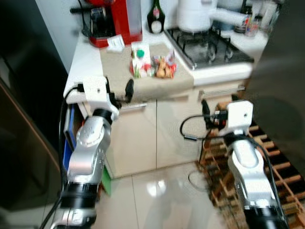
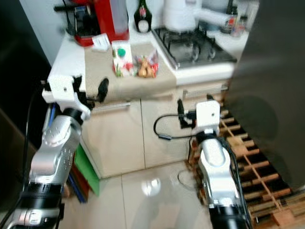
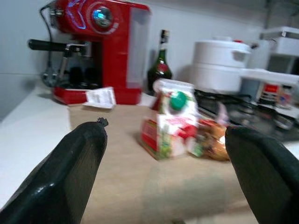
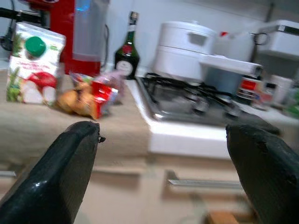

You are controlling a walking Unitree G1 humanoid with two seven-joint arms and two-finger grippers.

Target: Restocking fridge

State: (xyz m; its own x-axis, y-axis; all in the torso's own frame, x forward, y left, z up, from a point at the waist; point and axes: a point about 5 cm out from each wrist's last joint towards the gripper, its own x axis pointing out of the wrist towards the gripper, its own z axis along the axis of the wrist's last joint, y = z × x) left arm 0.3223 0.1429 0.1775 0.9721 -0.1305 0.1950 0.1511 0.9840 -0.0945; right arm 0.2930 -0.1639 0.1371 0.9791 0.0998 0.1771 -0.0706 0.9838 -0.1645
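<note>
One carton [image 1: 139, 58], one bag of produce [image 1: 163, 67], both on the cloth [image 1: 157, 85].

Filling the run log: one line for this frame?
phase: approach counter | left pincer: open, aimed at juice carton | right pincer: open, empty | snack bag: beside carton

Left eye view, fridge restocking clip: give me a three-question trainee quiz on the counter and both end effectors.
1. True or false: the left end effector is open.
2. What sits right of the carton on the cloth? A) bag of food B) kettle C) plate
3. Fill in: behind the carton stands a red ____.

Key: 1 true, holding nothing. 2 A. 3 coffee machine.
</note>
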